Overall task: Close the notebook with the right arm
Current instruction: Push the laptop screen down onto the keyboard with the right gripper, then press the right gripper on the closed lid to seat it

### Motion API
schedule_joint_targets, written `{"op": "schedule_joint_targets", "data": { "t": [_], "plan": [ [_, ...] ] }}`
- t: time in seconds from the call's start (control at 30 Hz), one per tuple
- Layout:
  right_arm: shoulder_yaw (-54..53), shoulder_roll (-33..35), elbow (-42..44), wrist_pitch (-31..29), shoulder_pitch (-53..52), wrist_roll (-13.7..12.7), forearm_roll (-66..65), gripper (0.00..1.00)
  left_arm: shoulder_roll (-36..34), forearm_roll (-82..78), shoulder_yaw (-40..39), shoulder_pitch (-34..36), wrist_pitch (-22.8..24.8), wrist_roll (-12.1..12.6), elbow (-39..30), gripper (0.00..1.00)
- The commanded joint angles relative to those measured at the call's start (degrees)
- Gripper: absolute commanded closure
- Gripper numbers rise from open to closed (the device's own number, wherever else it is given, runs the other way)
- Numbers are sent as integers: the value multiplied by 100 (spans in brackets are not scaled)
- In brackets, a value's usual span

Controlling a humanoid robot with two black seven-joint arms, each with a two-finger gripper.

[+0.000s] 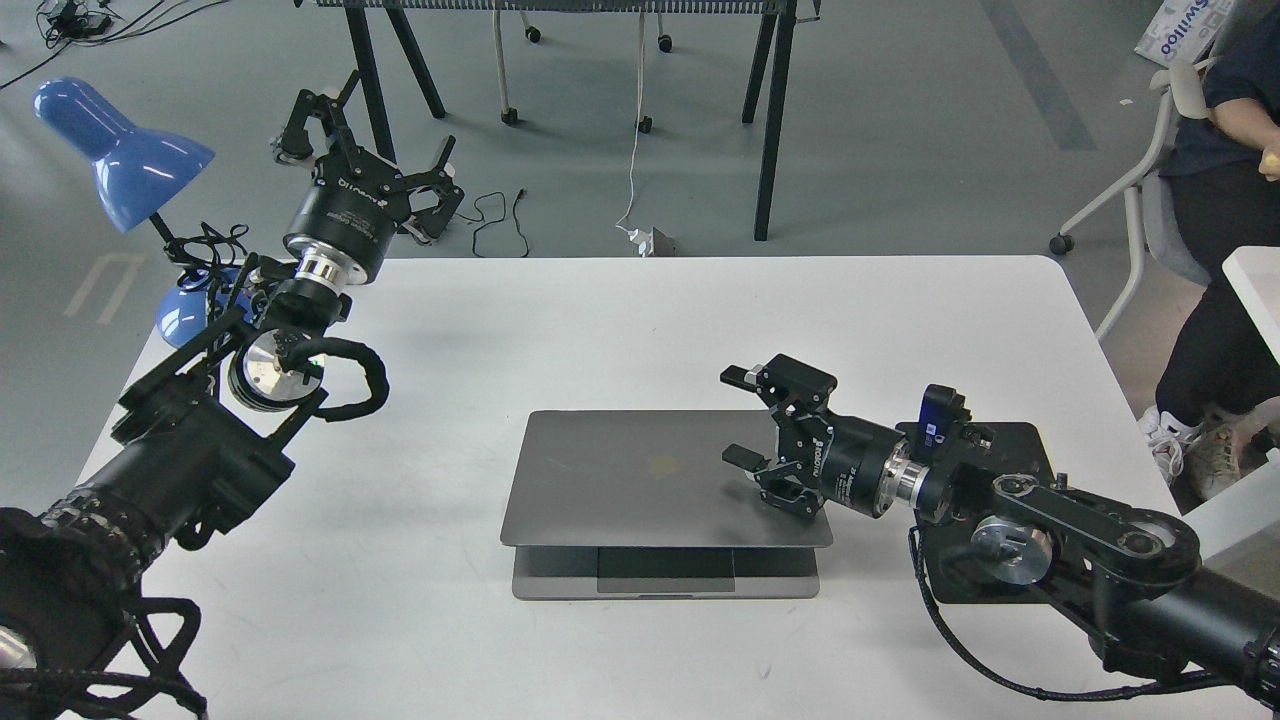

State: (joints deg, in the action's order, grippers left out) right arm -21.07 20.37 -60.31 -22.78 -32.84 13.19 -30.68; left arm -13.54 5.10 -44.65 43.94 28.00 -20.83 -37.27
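Note:
The notebook [640, 485] is a slim grey metal laptop in the middle of the white table [640, 310]. Its lid is folded only partly down, with its front edge still well above the base, where the trackpad strip [665, 572] shows. My right gripper [738, 415] reaches in from the right. Its fingers are spread open, and it sits over the lid's right part, on or just above it. It holds nothing. My left gripper [365, 155] is raised at the table's far left corner, fingers spread, empty.
A blue desk lamp [125, 150] stands at the far left edge. A black mouse pad [1010, 445] lies under my right arm at the right. A seated person [1225, 240] is beyond the table's right edge. Table legs and cables stand behind.

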Motion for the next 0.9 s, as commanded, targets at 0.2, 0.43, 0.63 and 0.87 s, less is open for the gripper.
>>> {"op": "schedule_joint_targets", "data": {
  "t": [0.2,0.43,0.63,0.87],
  "plan": [
    [446,-130,186,19,-11,-1,-113,0,0,-1,-8,0,0,0,0,0],
    [454,-121,195,28,6,-1,-140,0,0,-1,-8,0,0,0,0,0],
    [454,-121,204,63,94,-1,-140,0,0,8,-8,0,0,0,0,0],
    [454,-112,204,80,103,-1,-140,0,0,8,-8,0,0,0,0,0]
  ]
}}
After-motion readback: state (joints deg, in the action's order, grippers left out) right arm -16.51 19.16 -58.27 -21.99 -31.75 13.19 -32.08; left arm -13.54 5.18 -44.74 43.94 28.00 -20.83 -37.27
